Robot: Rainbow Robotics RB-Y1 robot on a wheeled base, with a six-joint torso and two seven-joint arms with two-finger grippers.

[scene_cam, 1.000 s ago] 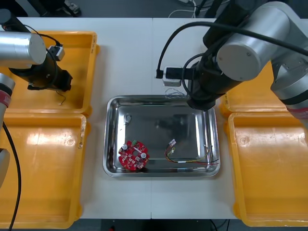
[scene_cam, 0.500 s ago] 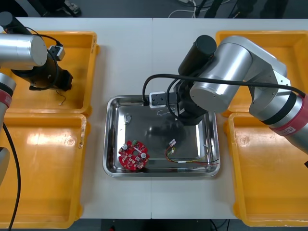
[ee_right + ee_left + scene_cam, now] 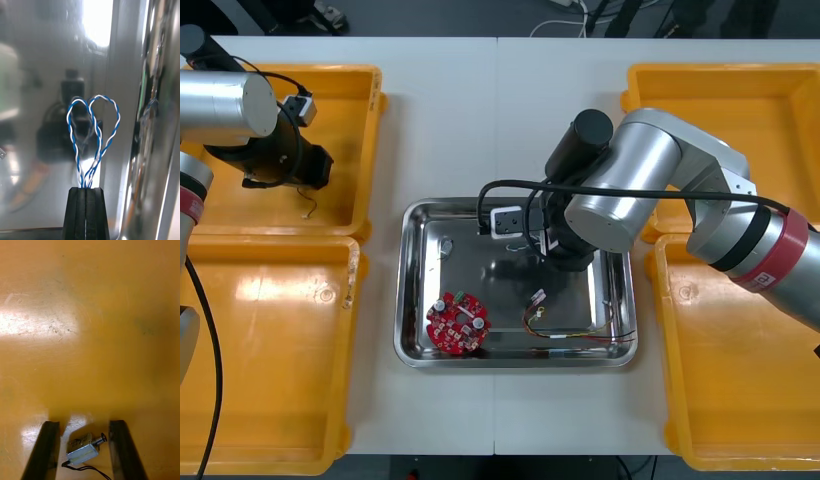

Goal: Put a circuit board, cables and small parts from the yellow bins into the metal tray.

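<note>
Right gripper (image 3: 86,189) hangs low over the far half of the metal tray (image 3: 415,290), fingers pinched on the twisted blue and white cable (image 3: 98,127), its loops sticking straight out past the tips toward the tray floor. Left gripper (image 3: 83,424) sits in the far left yellow bin (image 3: 340,90), fingers apart either side of a small metal part (image 3: 84,450).

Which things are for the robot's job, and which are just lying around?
Job: metal tray; red circuit board and red and yellow cable inside; blue and white cable in the shut right end effector; small metal part between the fingers of the open left end effector, in a yellow bin.
Lying about: white cord beyond the table's far edge.
</note>
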